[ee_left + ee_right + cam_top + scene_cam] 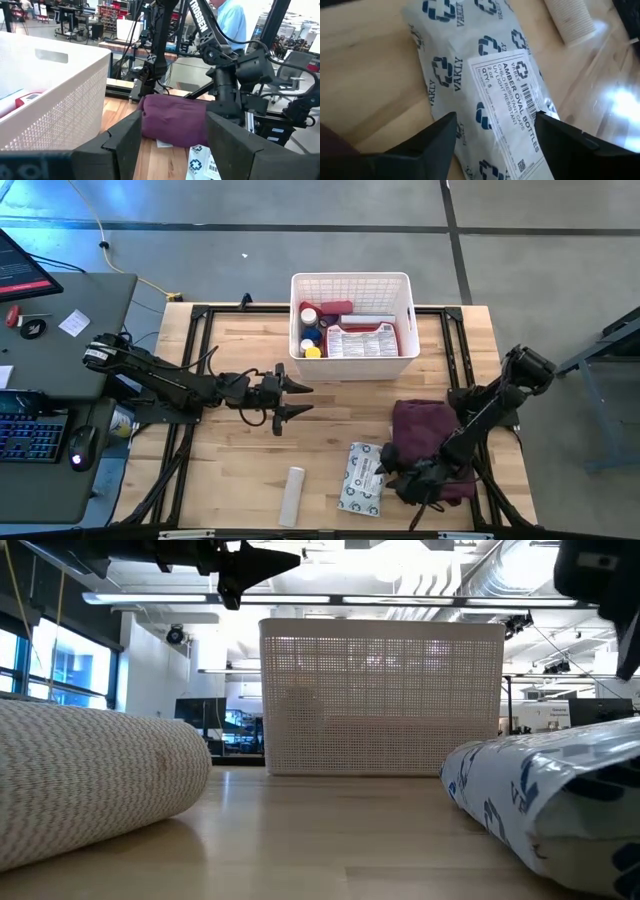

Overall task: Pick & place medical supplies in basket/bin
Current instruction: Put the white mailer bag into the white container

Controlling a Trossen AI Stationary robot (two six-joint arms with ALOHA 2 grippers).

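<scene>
Right gripper point(492, 135) over packet point(361, 478), lower centre of high view; jaws spread, nothing held. You're mid-pick: drop, straddle packet, close. Left gripper point(290, 400) mid-frame, open, empty. Basket point(352, 283) top centre, part filled. Roll point(292, 495) waits.

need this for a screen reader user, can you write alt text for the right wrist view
The right gripper, fingers open, hovers just above a grey-white packet printed with blue crosses and a label reading "Amber Oval Bottles", lying on the wooden table. The end of a white ribbed roll lies beyond it.
</scene>
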